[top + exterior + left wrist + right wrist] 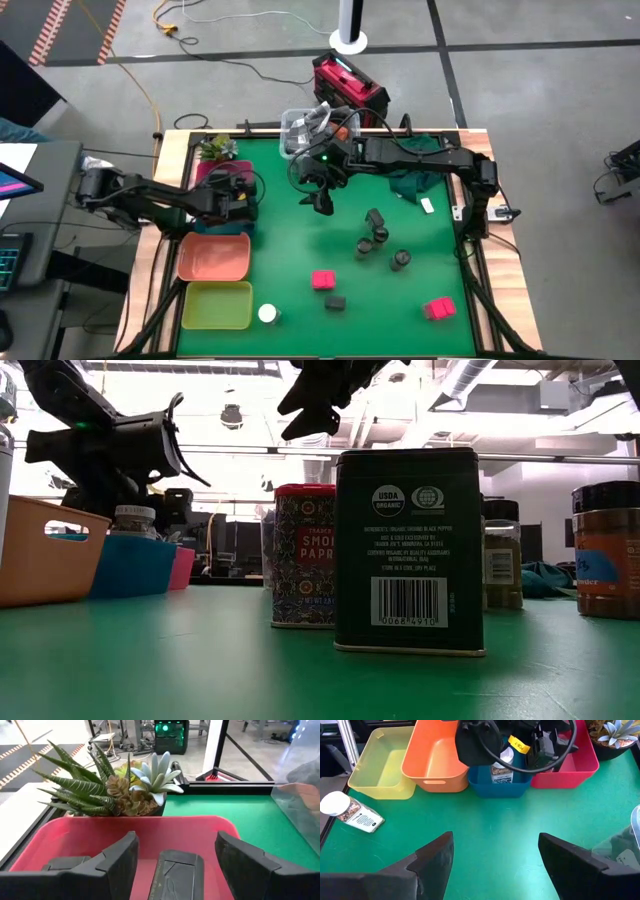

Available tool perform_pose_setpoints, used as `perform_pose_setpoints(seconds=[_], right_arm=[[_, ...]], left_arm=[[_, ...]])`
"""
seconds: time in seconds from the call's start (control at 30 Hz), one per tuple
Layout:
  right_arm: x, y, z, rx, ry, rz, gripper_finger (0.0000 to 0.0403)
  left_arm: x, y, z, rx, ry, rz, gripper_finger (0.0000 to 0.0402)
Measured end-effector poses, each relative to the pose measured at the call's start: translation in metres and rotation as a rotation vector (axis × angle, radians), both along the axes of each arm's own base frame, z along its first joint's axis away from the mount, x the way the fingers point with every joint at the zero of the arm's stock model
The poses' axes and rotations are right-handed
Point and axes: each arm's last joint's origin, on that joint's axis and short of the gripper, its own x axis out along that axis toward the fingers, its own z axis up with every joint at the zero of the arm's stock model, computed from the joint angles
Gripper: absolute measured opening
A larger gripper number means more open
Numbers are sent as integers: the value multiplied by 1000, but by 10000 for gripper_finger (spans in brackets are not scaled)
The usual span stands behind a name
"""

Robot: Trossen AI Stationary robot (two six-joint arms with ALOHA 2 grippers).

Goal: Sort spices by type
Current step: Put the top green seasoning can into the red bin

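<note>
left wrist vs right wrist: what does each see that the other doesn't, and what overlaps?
Left wrist only: the black box lying in the pink tray between the left gripper's open fingers, and another dark box beside it.

Right wrist only: yellow tray, orange tray, blue tray holding a white-topped jar, a white-topped jar standing on the mat, the left arm above the trays, and the right gripper's open fingers over bare mat.

Both: pink tray, succulent plant, green mat, the clear bin's wall.

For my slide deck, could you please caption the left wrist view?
Left gripper open over the pink-red tray, black box between its fingers.
</note>
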Motion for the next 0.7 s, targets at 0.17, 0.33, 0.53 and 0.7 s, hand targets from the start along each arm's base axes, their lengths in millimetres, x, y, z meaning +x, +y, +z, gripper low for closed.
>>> perform_pose_setpoints(seconds=[0.17,0.33,0.53,0.7], right_arm=[[0,0,0,0,0,0,315],[0,0,0,0,0,-1,315],[0,-1,0,0,-1,-3,315],[0,-1,0,-1,-4,-4,315]], left_arm=[[-2,0,7,3,5,-18,251],[-7,-1,18,-2,-19,-43,251],[-15,-1,35,18,-57,-69,251],[-22,-2,47,36,-67,-92,251]])
